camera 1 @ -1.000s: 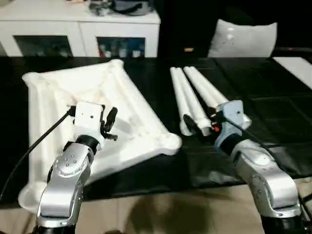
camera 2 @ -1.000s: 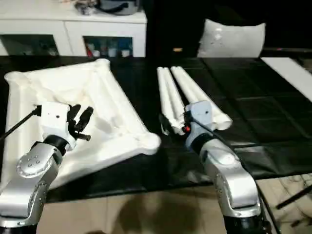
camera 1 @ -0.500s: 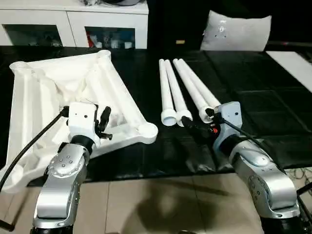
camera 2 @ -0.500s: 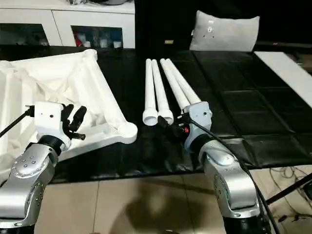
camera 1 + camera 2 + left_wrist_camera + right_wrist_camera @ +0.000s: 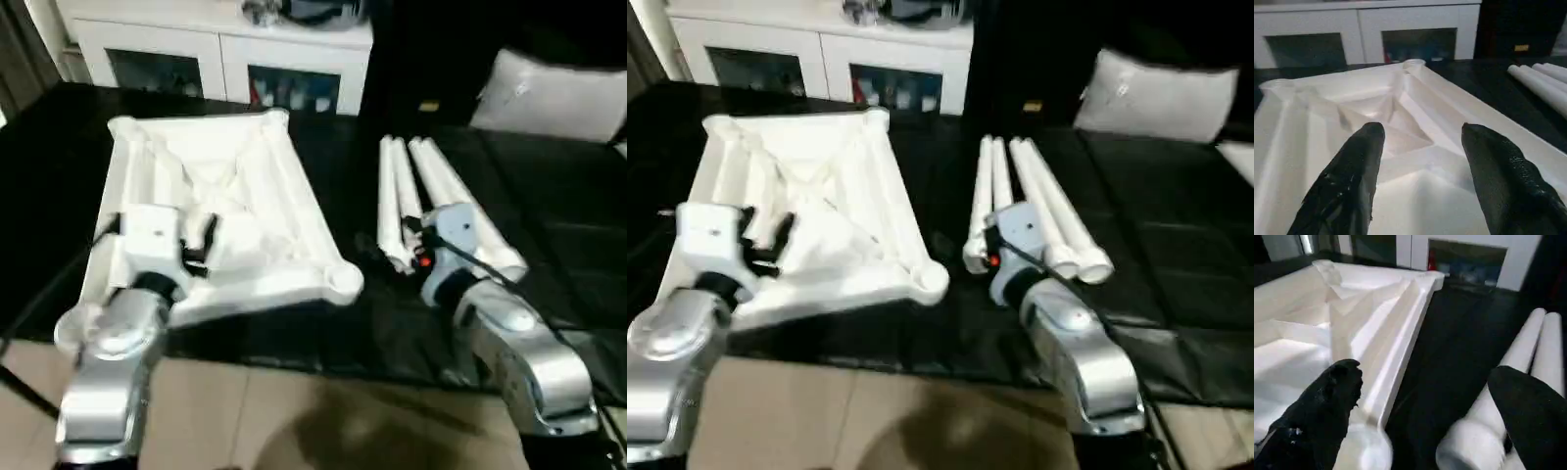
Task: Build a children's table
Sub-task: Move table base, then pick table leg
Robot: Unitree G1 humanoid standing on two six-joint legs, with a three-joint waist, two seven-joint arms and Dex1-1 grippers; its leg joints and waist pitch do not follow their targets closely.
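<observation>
Lying ribs-up: table top [image 5: 235, 211], corner sockets empty; legs [image 5: 431, 201] beside.

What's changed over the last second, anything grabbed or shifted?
Mostly the head camera shifted, not the parts. The left claw seems to have spread its fingers a little above the tabletop, holding nothing. Nothing was grabbed or let go. The upturned tabletop and the four legs lie as before; the right claw stays open by the legs' near ends.

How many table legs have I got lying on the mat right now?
4. All lie side by side on the black mat, right of the upturned tabletop: two close together on the left, two more angled beside them on the right. The right gripper covers some near ends.
</observation>
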